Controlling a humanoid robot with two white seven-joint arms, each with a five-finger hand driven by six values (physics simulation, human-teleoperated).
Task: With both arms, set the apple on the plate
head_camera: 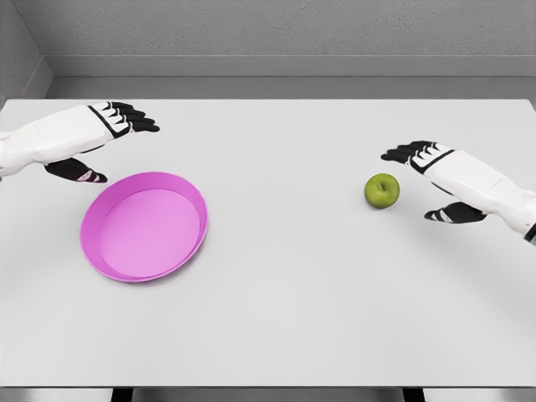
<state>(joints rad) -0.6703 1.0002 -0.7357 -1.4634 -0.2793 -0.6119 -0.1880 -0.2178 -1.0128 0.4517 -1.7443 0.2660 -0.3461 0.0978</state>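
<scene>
While both hands hover, left hand [96, 138] fingers spread by plate [144, 226], right hand [435, 180] open near apple [382, 191]

Bare white table [285, 318] lies between the green apple [382, 191], toward the right edge, and the pink plate [144, 226] at left; nothing stands between them.

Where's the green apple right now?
In the head view, the apple sits on the white table, right of the middle, just left of the open right hand and well away from the pink plate.
</scene>
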